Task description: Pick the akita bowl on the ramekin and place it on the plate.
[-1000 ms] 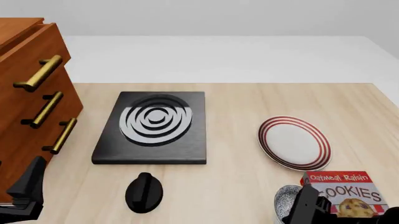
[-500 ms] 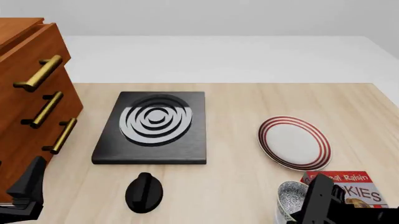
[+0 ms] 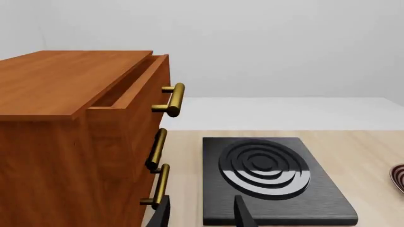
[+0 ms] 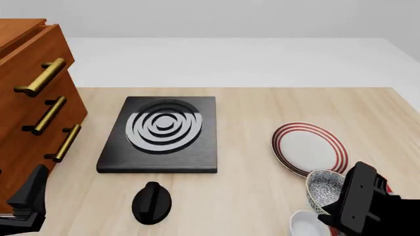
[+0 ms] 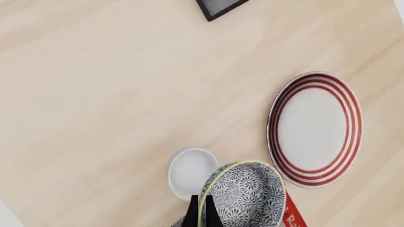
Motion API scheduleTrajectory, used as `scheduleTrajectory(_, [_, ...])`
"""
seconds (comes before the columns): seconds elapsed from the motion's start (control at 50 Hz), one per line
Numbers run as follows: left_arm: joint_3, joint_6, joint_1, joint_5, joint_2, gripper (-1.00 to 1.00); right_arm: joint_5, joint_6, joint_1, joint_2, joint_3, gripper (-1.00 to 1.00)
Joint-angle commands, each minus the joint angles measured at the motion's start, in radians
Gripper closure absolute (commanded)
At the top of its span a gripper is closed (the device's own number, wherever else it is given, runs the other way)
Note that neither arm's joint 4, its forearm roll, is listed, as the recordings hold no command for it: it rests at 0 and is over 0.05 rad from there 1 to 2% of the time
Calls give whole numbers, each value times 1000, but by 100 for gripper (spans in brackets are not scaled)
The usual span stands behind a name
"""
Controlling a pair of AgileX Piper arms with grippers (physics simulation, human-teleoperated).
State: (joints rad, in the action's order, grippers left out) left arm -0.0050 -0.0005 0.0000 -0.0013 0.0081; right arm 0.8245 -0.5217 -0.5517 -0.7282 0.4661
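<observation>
At about eight o'clock in the front view, the left gripper [image 4: 26, 201] idles by the drawer cabinet [image 4: 29, 98], fingers apart on nothing. Toward five o'clock sits the bare ramekin [image 4: 307, 223]. The right gripper [image 5: 199, 213] pinches the akita bowl [image 4: 325, 189] by its rim, apparently airborne just beside the plate [image 4: 308, 150]. Rigid, smooth and probably breakable, the bowl could pivot in this thin rim hold.

Speckled bowl [image 4: 325, 189] hangs tilted, clear of the white ramekin [image 4: 310, 224] at its 7 o'clock; red-ringed plate [image 4: 308, 149] lies at 12.
</observation>
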Motion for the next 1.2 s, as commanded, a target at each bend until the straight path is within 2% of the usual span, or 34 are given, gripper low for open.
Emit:
scheduleTrajectory(0.02, [0, 0, 0, 0, 0, -100, 17, -86, 90, -20, 70, 100])
scheduleTrajectory(0.24, [0, 0, 0, 0, 0, -100, -45, -140, 160, -100, 104, 100])
scheduleTrajectory(0.36, [0, 0, 0, 0, 0, -100, -107, -151, 178, -169, 114, 100])
scheduleTrajectory(0.54, [0, 0, 0, 0, 0, -100, -168, -138, 195, -247, 127, 100])
scheduleTrajectory(0.8, [0, 0, 0, 0, 0, -100, -254, -177, 262, -354, 157, 100])
scheduleTrajectory(1.02, [0, 0, 0, 0, 0, -100, -279, -198, 290, -408, 163, 100])
scheduleTrajectory(1.2, [0, 0, 0, 0, 0, -100, -328, -201, 330, -504, 209, 100])
